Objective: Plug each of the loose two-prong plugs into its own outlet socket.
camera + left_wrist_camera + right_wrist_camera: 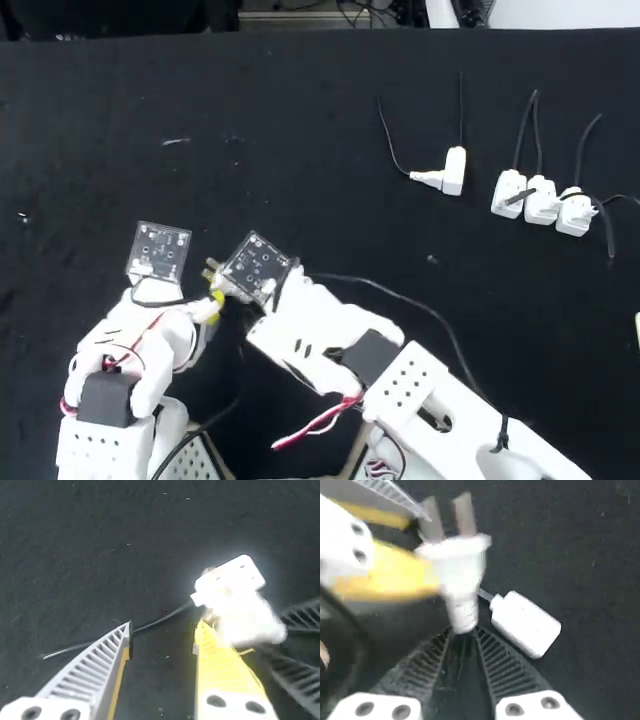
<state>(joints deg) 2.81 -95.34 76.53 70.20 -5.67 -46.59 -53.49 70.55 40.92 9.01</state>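
Observation:
My right gripper (464, 632) is shut on a white two-prong plug (455, 575), its black fingers (502, 662) pinching the plug's base with the prongs pointing away from the wrist. A white socket block (525, 622) with a thin wire lies on the black table just beyond. My left gripper (164, 627) is open, its grey finger and yellow finger (220, 665) apart, with the yellow one right beside the held plug (245, 622) and the socket block (230, 577). In the high view both grippers (218, 290) meet at the near left of the table.
At the far right stand three white socket blocks with plugs and black wires (540, 200), and a fourth (450, 170) stands to their left. A black cable (430, 315) runs along the right arm. The table (250, 120) is black cloth.

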